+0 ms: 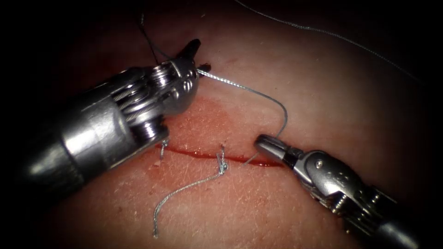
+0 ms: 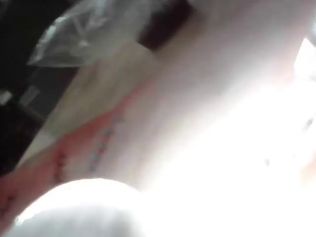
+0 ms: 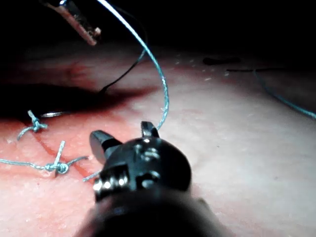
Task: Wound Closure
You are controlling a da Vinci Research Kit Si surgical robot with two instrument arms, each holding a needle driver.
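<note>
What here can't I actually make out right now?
- Needle: endoscope view, the dark curve above the left tool is too dim to name.
- Left tool's hold on the thread: same view, its wrist covers it.
- Right tool, its hold: same view, its tip hides the thread's end.
- Left wrist view: glare washes out the tissue.

Pink tissue (image 1: 323, 92) carries a dark red cut (image 1: 203, 154) ringed by a paler red stain. The thread (image 1: 258, 92) above the cut is silver-grey with a twisted texture, as are 2 knots (image 1: 223, 164) on it. Both tools (image 1: 265, 144) are shiny steel.
</note>
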